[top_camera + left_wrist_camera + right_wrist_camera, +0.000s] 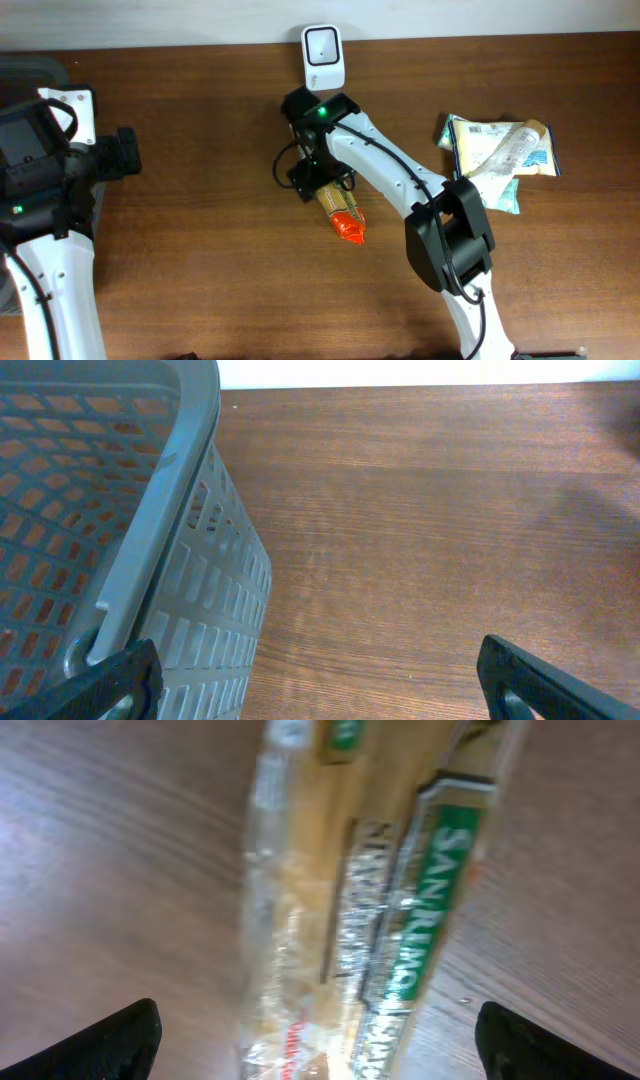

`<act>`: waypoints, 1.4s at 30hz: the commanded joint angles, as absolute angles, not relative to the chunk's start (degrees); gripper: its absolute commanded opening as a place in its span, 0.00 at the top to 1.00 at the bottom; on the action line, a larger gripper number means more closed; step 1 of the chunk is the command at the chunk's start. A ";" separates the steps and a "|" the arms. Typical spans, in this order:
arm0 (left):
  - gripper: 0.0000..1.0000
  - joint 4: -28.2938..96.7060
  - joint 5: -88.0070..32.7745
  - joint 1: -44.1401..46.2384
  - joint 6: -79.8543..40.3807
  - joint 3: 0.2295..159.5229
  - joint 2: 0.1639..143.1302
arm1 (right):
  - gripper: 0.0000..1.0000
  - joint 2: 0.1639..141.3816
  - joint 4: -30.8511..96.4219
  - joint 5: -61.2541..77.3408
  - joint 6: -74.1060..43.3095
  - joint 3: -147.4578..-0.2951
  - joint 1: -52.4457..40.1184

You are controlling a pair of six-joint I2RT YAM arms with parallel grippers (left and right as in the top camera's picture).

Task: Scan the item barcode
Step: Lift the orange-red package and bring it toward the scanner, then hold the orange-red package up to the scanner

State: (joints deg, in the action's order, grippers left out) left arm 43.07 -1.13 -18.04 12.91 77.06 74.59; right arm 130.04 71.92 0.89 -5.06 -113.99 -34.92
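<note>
The item is a clear packet of pale noodles with a green label (370, 890). It lies flat on the wooden table, and its orange-red end (350, 228) points toward the front. My right gripper (320, 1042) hangs directly over it, open, with a black finger on each side of the packet and neither touching it. In the overhead view the right wrist (315, 175) covers the packet's far end. The white barcode scanner (323, 55) stands at the table's back edge, just beyond that wrist. My left gripper (320, 682) is open and empty at the far left.
A grey plastic basket (120, 510) stands close beside the left gripper, at the table's left edge (30, 68). A pile of other packets and a bottle (500, 155) lies at the right. Bare wood lies between them.
</note>
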 commanded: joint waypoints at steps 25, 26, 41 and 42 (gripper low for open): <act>0.01 42.85 -1.74 -18.28 13.80 77.62 74.52 | 0.96 113.97 65.14 55.92 12.45 -107.07 -17.98; 0.01 42.85 -1.74 -18.28 13.80 77.62 74.52 | 0.96 113.49 65.78 59.09 13.30 -107.07 -16.32; 0.01 43.00 -1.74 -18.28 13.80 77.62 74.52 | 0.96 113.38 67.09 43.20 3.92 -109.82 -14.24; 0.01 43.00 -1.74 -18.28 13.80 77.62 74.52 | 0.96 113.40 67.44 36.86 2.22 -112.27 -14.79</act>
